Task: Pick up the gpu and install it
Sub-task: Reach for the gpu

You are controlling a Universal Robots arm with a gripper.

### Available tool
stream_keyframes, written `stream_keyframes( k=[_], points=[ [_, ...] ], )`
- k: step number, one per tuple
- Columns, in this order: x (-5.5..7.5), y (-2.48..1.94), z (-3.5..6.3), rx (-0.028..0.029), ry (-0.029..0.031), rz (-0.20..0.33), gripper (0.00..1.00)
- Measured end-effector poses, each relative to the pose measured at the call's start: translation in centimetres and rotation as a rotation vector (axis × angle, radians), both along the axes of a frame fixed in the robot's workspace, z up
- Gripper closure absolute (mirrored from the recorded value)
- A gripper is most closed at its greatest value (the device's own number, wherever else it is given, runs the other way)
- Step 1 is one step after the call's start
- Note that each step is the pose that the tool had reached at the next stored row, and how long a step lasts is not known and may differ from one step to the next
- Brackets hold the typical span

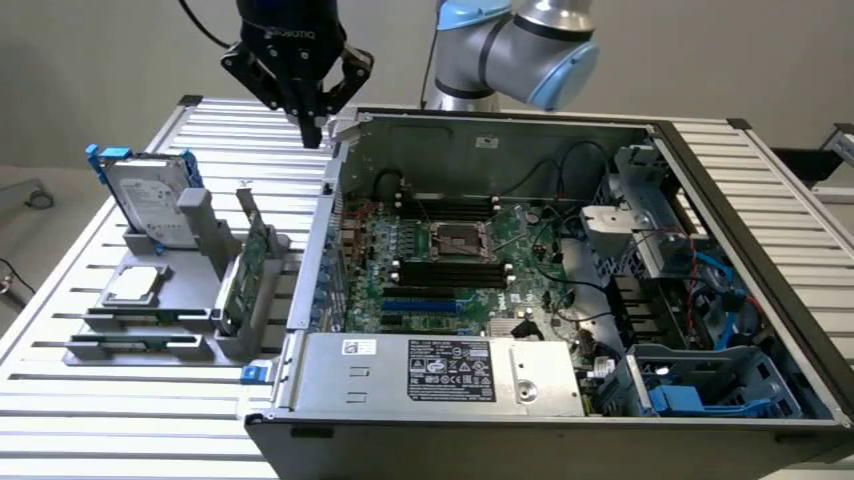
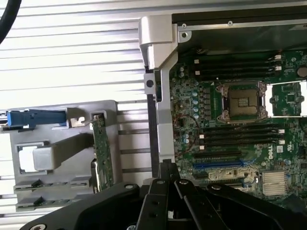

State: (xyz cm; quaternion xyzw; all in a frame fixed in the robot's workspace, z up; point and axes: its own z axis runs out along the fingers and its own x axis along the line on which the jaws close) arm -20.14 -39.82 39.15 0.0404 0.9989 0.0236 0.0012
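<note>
The gpu [image 1: 240, 272] stands on edge in a grey holder [image 1: 187, 255] on the table, at the exterior view's left of the open computer case [image 1: 400, 400]. Its green board faces the case. My gripper [image 1: 311, 128] hangs shut and empty high above the case's left side wall, about level with the gpu from front to back. In the wrist view the closed gripper [image 2: 164, 166] sits over the case's side wall [image 2: 163, 124], with the gpu [image 2: 102, 148] off to one side and the motherboard [image 2: 230, 120] on the other.
A silver hard drive with a blue frame [image 1: 144, 195] stands upright in the same holder, and a flat silver part [image 1: 136, 285] lies below it. Inside the case are the large green motherboard [image 1: 454, 260], cables and a power supply [image 1: 441, 372].
</note>
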Motion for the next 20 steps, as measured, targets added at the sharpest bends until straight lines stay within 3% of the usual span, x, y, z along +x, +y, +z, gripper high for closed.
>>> stream_keyframes(
  k=[4, 17, 20],
  points=[
    [-1.8, 0.01, -0.12, 0.0000, 0.0070, 0.000, 0.89],
    [-7.7, 0.02, -1.59, -0.0025, 0.0081, 0.004, 0.89],
    [-8.5, 0.02, -1.91, -0.0034, 0.0080, 0.011, 0.89]
  ],
)
